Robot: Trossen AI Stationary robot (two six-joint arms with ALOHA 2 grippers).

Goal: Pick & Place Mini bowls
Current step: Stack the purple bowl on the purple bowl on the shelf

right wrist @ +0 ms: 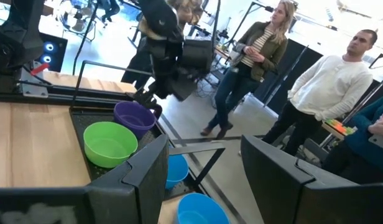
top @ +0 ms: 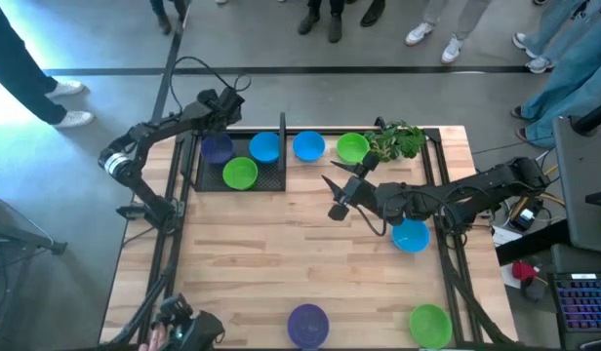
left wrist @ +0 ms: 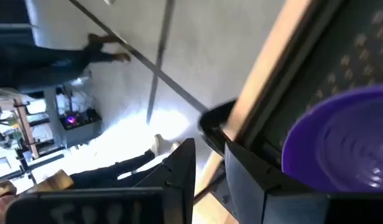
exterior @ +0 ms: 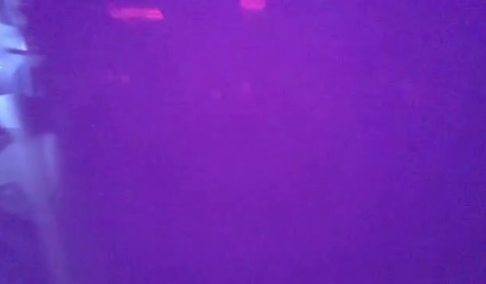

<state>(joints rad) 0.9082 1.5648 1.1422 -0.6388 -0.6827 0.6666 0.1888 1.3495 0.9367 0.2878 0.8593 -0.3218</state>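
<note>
A black tray (top: 273,181) at the far left holds a purple mini bowl (top: 218,149), a green one (top: 240,174) and a blue one (top: 264,146). A blue bowl (top: 308,146) and a green bowl (top: 352,148) stand on the wood just right of the tray. More bowls stand on the table: blue (top: 411,235), purple (top: 307,325) and green (top: 429,325). My left gripper (top: 225,115) hangs over the tray's far left corner, tipped downward and narrowly open. The purple bowl (left wrist: 341,149) lies beside its fingers, none between them. My right gripper (top: 332,197) is open above the table's middle.
A leafy plant sprig (top: 396,141) lies at the far right beside the green bowl. The tray has an upright wall (top: 283,146) on its right side. Several people stand beyond the far edge. The low view is filled with a purple blur.
</note>
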